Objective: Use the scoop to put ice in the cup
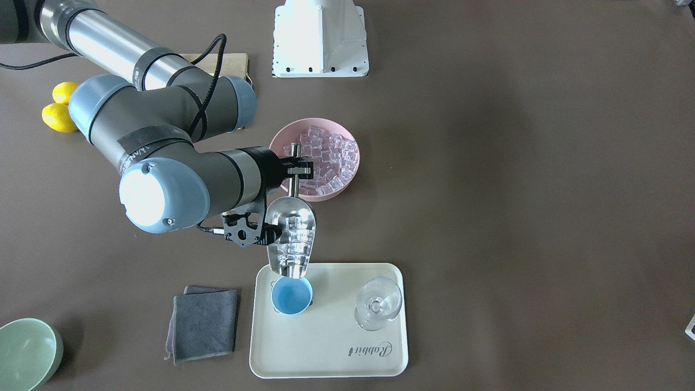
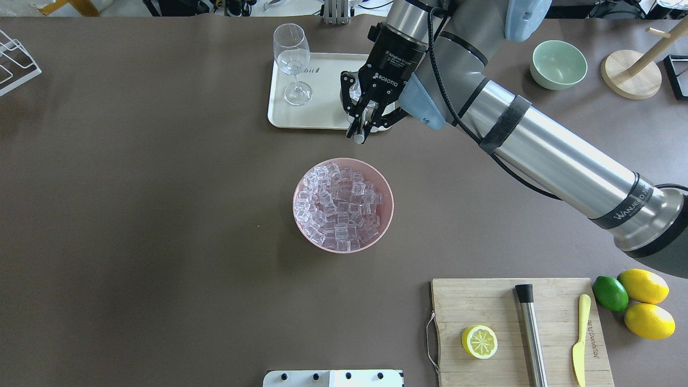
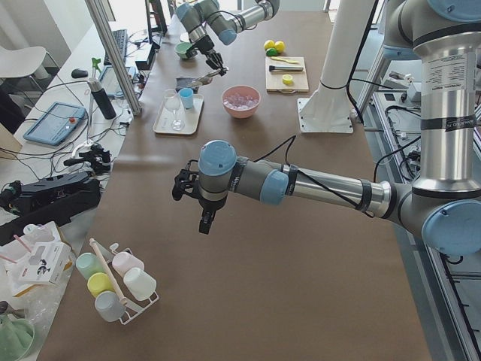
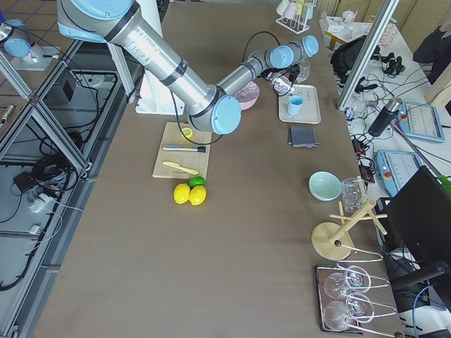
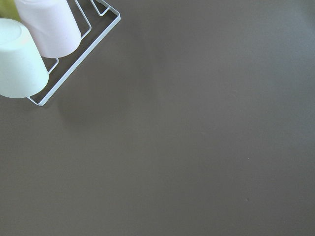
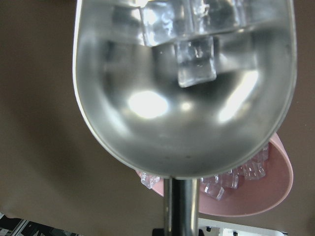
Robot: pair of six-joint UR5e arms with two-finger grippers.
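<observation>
My right gripper (image 1: 297, 169) is shut on the thin handle of the shiny steel scoop (image 1: 291, 236). The scoop holds several clear ice cubes (image 1: 294, 239), and its open end hangs just over the rim of the small light-blue cup (image 1: 292, 296). The cup stands on a cream tray (image 1: 331, 336) and looks empty. The right wrist view shows the scoop (image 6: 182, 113) with cubes (image 6: 196, 64) slid toward its far end. A pink bowl (image 1: 278, 142) full of ice (image 1: 328, 157) sits behind. My left gripper (image 3: 205, 224) hovers over bare table; I cannot tell its state.
A clear wine glass (image 1: 378, 303) stands on the tray beside the cup. A grey cloth (image 1: 203, 323) and a pale green bowl (image 1: 27, 353) lie nearby. A cutting board (image 2: 484, 301) holds a lemon half, a steel cylinder and a yellow knife, with lemons (image 2: 645, 303) beside it.
</observation>
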